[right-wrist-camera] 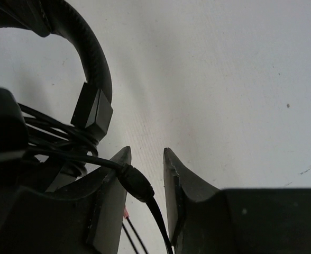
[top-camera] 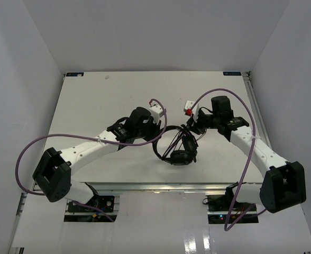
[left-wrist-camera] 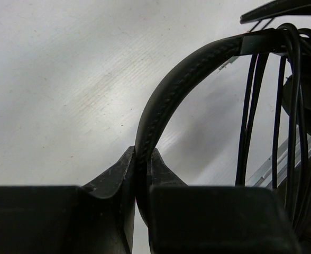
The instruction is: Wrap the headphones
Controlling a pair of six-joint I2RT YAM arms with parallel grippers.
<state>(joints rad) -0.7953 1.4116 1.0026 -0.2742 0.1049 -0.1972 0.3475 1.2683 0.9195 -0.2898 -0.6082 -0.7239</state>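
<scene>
The black headphones (top-camera: 177,151) are held up above mid-table, with an earcup (top-camera: 181,157) toward the near edge. My left gripper (top-camera: 159,133) is shut on the thin headband (left-wrist-camera: 166,100); its fingertips (left-wrist-camera: 128,159) pinch it from both sides. The thin black cable (left-wrist-camera: 282,106) is looped several times around the band's far end. My right gripper (right-wrist-camera: 145,159) stands open beside the wrapped end (right-wrist-camera: 55,137). A thick joint of the cable (right-wrist-camera: 136,182) lies between its jaws, against the left finger (right-wrist-camera: 118,164) and clear of the other. A red plug (right-wrist-camera: 126,213) shows below.
The white table (top-camera: 118,95) is walled on three sides. Purple robot cables (top-camera: 26,153) loop out from the left arm and the right arm (top-camera: 248,159). The table's near edge (top-camera: 161,185) runs just below the headphones.
</scene>
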